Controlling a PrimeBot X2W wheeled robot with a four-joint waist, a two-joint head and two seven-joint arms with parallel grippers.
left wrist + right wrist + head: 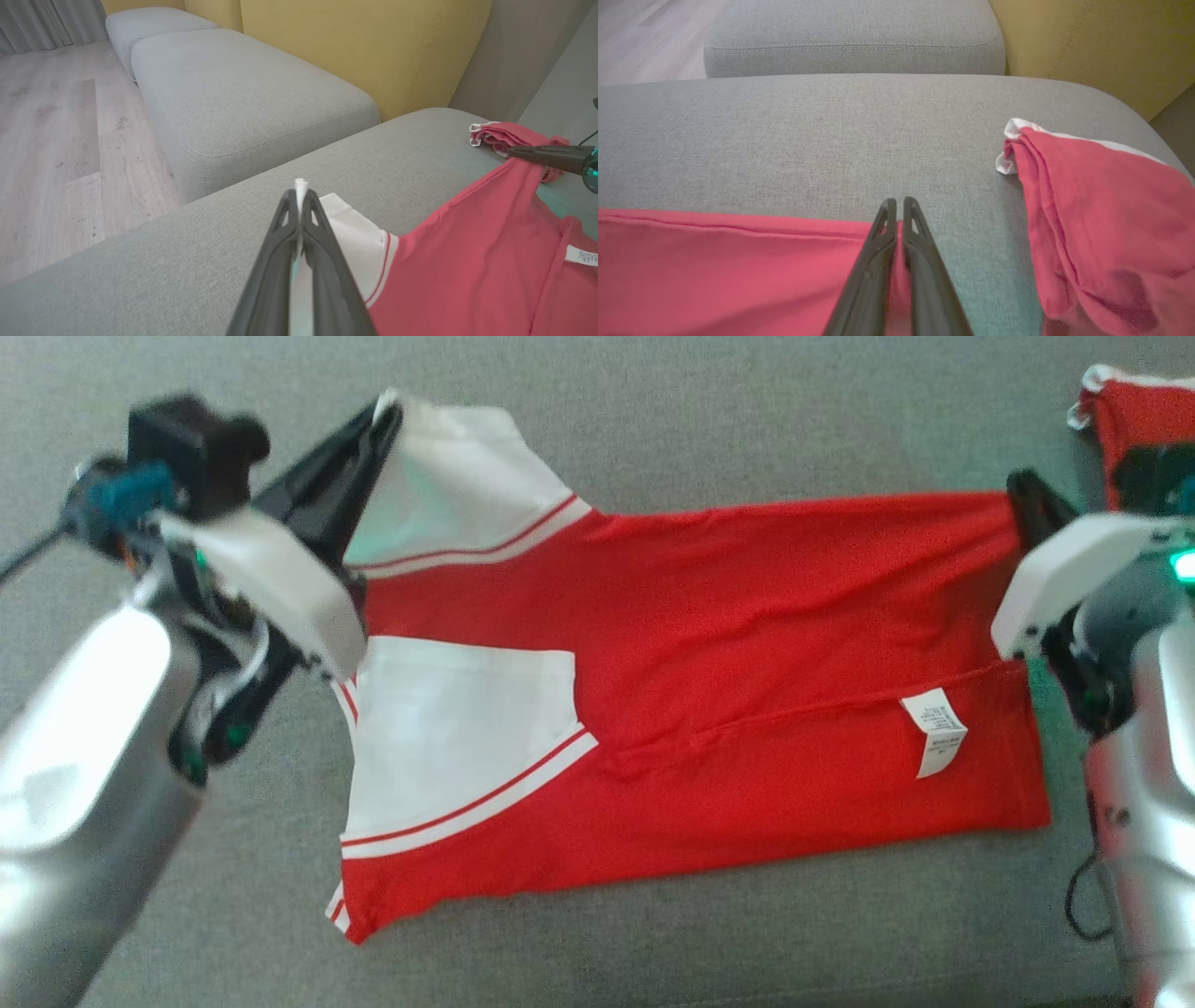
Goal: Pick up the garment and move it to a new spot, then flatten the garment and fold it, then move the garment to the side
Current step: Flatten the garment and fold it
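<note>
The garment [728, 644] is red with white sleeves and a white label, and it lies folded lengthwise on the grey cushion [653, 439]. My left gripper [387, 411] is shut on the edge of the far white sleeve, which pokes out past its fingertips in the left wrist view [299, 186]. My right gripper [1022, 485] is shut on the far red hem corner. The right wrist view shows red cloth [714, 266] pinched between that gripper's closed fingers [896, 203]. The upper layer of the garment is stretched between the two grippers.
A second red garment [1144, 420] lies bunched at the cushion's far right, close to my right gripper [1101, 210]. Another grey cushion [243, 93], a yellow backrest [364, 46] and a wooden floor [46, 140] lie beyond the cushion's edge.
</note>
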